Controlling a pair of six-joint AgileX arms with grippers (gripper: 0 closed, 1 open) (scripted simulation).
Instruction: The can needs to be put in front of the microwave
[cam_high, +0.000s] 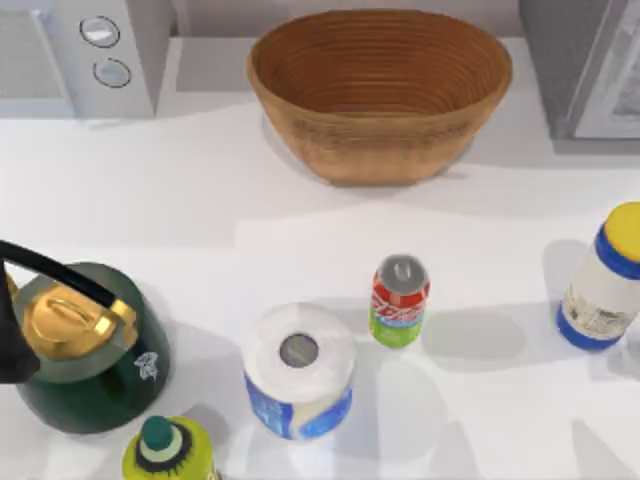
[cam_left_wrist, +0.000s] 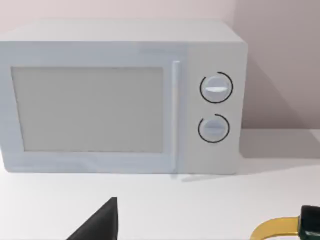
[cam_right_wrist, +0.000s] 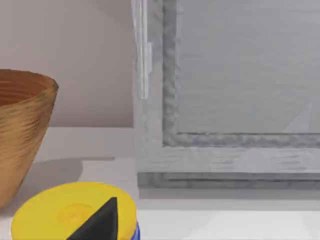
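Observation:
The can (cam_high: 399, 300), red on top with a green lower band and a silver lid, stands upright on the white table right of centre in the top view. The microwave (cam_high: 90, 55), light grey with two round knobs, sits at the back left; the left wrist view faces its door and knobs (cam_left_wrist: 125, 110). A black part of my left gripper (cam_left_wrist: 100, 224) points toward it, far from the can. My left arm (cam_high: 10, 345) shows dark at the left edge beside the kettle. A black part of my right gripper (cam_right_wrist: 100, 224) hangs over the yellow bottle cap (cam_right_wrist: 70, 210).
A woven basket (cam_high: 380, 95) stands at the back centre and a darker grey appliance (cam_high: 585, 65) at the back right. A green kettle with a gold lid (cam_high: 85, 345), a white-and-blue roll (cam_high: 298, 370), a yellow-green bottle (cam_high: 165, 450) and a yellow-capped bottle (cam_high: 605, 280) stand along the front.

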